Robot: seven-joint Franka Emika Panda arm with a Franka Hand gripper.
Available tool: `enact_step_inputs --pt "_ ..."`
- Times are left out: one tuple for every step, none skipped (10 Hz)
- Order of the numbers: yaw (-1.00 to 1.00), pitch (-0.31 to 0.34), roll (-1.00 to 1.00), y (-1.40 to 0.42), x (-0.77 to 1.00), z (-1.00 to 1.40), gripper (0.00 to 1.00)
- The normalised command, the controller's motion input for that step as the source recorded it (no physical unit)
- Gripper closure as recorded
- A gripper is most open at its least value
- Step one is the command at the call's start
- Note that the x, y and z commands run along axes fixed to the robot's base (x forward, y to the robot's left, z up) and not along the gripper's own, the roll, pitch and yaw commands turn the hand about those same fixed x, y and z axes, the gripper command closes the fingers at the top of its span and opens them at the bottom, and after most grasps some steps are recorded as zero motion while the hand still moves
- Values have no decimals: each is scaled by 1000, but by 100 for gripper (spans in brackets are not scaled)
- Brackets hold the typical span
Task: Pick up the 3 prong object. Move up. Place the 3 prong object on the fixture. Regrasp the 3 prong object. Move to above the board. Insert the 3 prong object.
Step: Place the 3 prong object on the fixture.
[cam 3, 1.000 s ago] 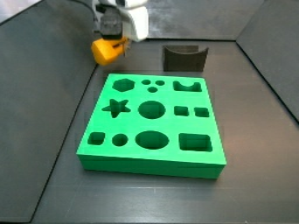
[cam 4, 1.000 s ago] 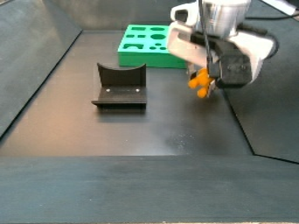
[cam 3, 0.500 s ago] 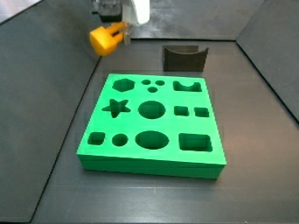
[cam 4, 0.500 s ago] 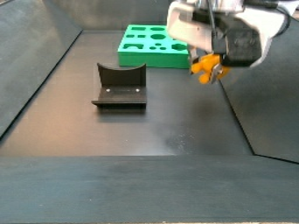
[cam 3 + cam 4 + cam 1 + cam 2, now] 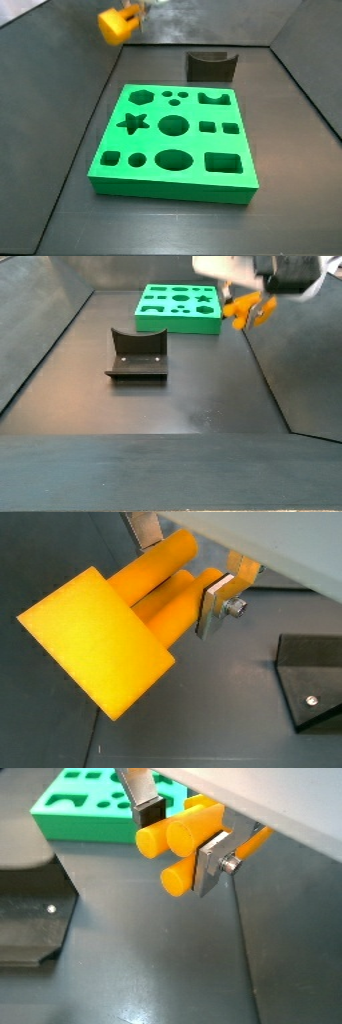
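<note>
Pincer, high near the tabletop's far edge, clamps the 3 prong object; apparently lifted enough, carry it level towards the fixture.

no readable txt, no labels, brands, nos. or signs on anything in any view

Looked like a lab test cell: dark grey floor boxed in by sloped grey walls. Gripper hung high, clamped on the 3 prong object; well below it sat the green board and the fixture, nothing domestic.
</note>
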Motion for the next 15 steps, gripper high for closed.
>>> enact_step_inputs --pt "-13 39 15 8 -27 901 100" --pt "-15 46 17 10 -17 690 100" --pt "-17 61 19 13 -7 475 100" --pt "-18 72 20 15 1 314 100" --pt "-19 78 20 15 5 208 100" --pt "1000 186 145 -4 1000 -118 100" --pt "1000 189 147 -5 1000 -122 100" --pt "1000 208 167 -6 1000 -110 100" --pt "1000 223 186 -5 1000 -96 100" --pt "1000 252 211 -7 1000 -82 100" --pt "1000 267 226 -7 1000 -76 100" --pt "1000 294 264 -6 1000 -68 100" --pt "906 285 282 -7 1000 -62 100" --pt "569 209 245 -9 1000 -51 100" --pt "434 172 218 -8 1000 -48 100"
